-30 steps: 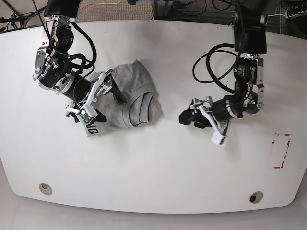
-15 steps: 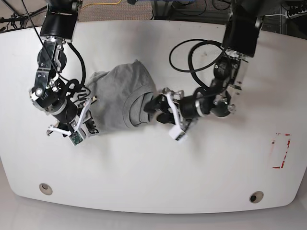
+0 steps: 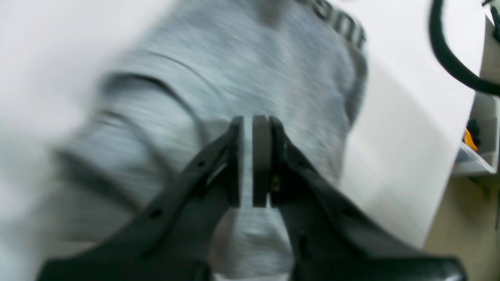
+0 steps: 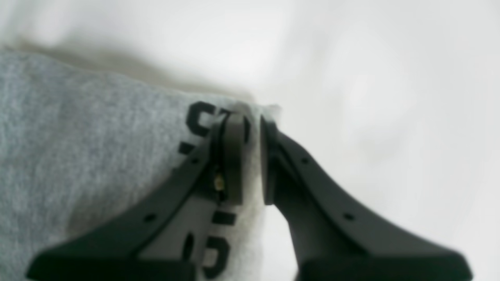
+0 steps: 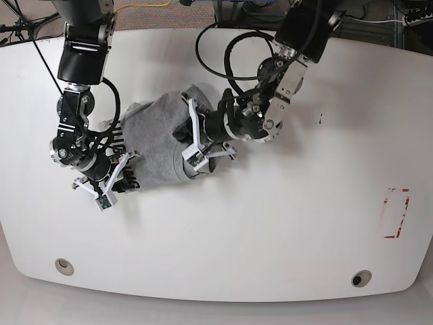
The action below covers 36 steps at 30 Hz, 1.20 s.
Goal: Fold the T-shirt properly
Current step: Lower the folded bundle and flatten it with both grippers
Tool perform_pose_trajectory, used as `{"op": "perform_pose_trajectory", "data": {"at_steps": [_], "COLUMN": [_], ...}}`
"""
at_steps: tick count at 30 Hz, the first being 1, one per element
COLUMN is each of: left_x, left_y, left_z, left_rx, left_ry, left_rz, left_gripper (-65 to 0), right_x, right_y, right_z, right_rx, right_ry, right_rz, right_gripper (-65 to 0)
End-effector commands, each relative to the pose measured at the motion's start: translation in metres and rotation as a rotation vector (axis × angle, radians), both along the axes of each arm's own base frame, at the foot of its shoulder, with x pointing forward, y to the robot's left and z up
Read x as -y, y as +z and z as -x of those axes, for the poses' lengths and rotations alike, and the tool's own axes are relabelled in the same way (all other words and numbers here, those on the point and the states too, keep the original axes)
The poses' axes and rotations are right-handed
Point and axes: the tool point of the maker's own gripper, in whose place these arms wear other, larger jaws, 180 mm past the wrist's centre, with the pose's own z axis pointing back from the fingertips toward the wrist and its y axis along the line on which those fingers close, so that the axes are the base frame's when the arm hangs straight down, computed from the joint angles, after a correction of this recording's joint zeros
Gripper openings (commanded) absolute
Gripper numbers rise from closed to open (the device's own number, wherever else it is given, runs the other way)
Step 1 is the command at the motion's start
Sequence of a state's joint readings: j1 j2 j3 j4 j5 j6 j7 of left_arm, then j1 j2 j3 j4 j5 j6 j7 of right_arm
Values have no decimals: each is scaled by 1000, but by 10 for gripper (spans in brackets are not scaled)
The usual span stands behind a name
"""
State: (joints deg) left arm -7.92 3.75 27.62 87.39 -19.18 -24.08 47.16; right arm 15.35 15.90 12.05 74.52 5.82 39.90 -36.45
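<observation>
White table (image 5: 284, 223); both grippers now on T-shirt (image 5: 154, 135).

The left wrist view is motion-blurred: the T-shirt (image 3: 250, 70) smears across the frame and its lettering at the top is unreadable. In the right wrist view, the lower edge cuts off its print.

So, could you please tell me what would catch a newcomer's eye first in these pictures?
Probably the crumpled grey T-shirt with black lettering, bunched left of centre on the white table. Both arms crowd onto it: the left gripper reaches in over its right side, its fingers nearly together above the cloth, while the right gripper sits at the lettered left edge, fingers pinching the fabric.
</observation>
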Motion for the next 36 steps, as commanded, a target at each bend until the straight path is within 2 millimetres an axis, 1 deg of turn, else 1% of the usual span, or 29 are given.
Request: {"op": "perform_pose_trajectory", "data": {"at_steps": [1, 3, 4, 7, 8, 11, 14, 16, 17, 18, 22, 23, 24, 25, 27, 31, 33, 34, 36], "left_x": [2, 0, -4, -11, -14, -19, -30, -33, -35, -36, -47, -49, -54, -58, -69, -77, -77, -76, -74], "left_y": [5, -7, -16, -37, -47, -54, -63, -67, -68, -67, -68, -67, -66, -66, -64, -55, -46, -45, -38], "left_z": [-1, 3, 4, 5, 6, -5, -18, -25, -33, -37, -68, -72, -82, -88, -102, -118, -126, -127, -133], "left_rx": [17, -8, -24, -67, -86, -75, -67, -72, -69, -67, -59, -58, -55, -52, -39, 2, 37, 41, 61], "left_ry": [4, 8, 10, 19, 19, 21, 32, 37, 42, 44, 67, 70, 79, 86, 104, 100, 91, 88, 79], "left_rz": [11, -9, -30, -74, -98, -134, -171, -183, -193, -196, -226, -231, -243, -250, -265, -290, -297, -300, -305], "left_gripper": [-621, -621, -621, -621, -621, -621, -621, -619, -619, -619, -619, -619, -619, -619, -619, -619, -619, -619, -619], "right_x": [9, 13, 14, 13, 13, 14, 13, 12, 9, 9, 6, 5, 8, 11, 8, 1, -6, -7, -17], "right_y": [9, 7, 2, -5, -7, -10, -20, -20, -19, -20, -25, -26, -29, -30, -32, -32, -32, -33, -35], "right_z": [-9, -7, -2, 5, 7, 10, 21, 25, 28, 31, 48, 50, 57, 60, 66, 77, 85, 87, 93], "right_rx": [33, 26, 13, -2, -8, -15, -40, -35, -30, -32, -42, -44, -51, -53, -52, -43, -44, -47, -60], "right_ry": [-9, -12, -13, -12, -12, -13, -12, -5, 1, 1, 15, 15, 7, -3, -24, -45, -40, -38, -33], "right_rz": [1, 3, 3, 5, 5, 5, 5, 10, 13, 13, 27, 26, 28, 27, 4, -22, -28, -25, -32], "right_gripper": [-587, -587, -587, -587, -587, -588, -588, -590, -590, -590, -590, -590, -590, -590, -590, -590, -588, -588, -588]}}
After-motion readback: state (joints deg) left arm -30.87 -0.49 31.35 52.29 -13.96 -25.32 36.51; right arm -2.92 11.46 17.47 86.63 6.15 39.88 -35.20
